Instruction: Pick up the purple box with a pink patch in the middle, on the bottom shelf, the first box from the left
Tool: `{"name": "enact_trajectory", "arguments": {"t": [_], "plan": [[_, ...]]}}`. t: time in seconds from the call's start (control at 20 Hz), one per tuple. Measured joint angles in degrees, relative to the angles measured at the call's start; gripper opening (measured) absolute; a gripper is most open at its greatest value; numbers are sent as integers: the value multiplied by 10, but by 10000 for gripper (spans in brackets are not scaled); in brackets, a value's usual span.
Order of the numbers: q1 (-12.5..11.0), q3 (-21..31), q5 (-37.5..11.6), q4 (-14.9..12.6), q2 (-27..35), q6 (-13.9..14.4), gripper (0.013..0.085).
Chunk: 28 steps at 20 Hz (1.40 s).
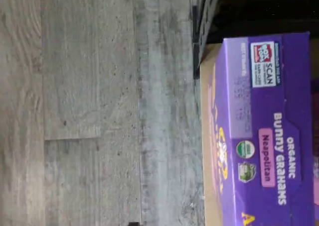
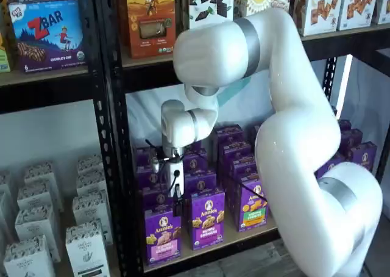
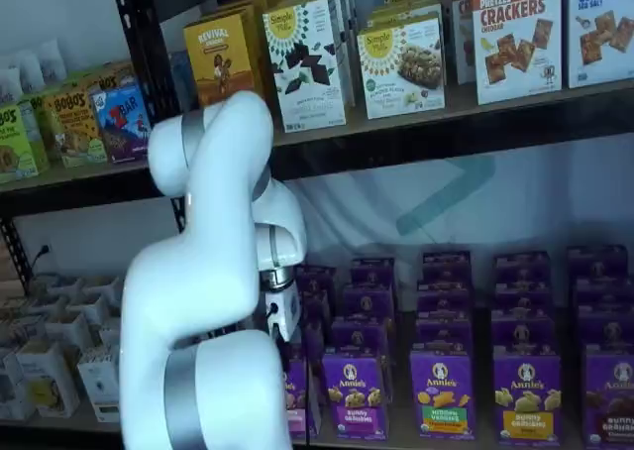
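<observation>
The purple box [image 2: 163, 234] with a pink panel stands at the front left of the bottom shelf [image 2: 210, 251]. My gripper [image 2: 177, 204] hangs just above its top, with the black fingers seen side-on, so no gap can be judged. In a shelf view the gripper's white body [image 3: 282, 311] shows beside the arm, and the arm hides most of the box [image 3: 296, 395]. The wrist view looks down on the box's top [image 1: 264, 131], which has a pink "Neapolitan" label, and on the tan shelf edge [image 1: 207, 136].
To the right stand purple boxes with a purple panel [image 2: 207, 219] and a green panel [image 2: 253, 210], with more rows behind. A black perforated upright [image 2: 116, 167] stands left of the box. White cartons [image 2: 85, 246] fill the left bay. Grey wood floor [image 1: 99, 111] lies below.
</observation>
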Motion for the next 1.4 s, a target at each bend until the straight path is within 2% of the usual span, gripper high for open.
{"name": "enact_trajectory", "arguments": {"t": [0.75, 1.4], "plan": [[11, -30, -37, -18, 47, 25, 850], [13, -40, -52, -21, 75, 29, 850]]}}
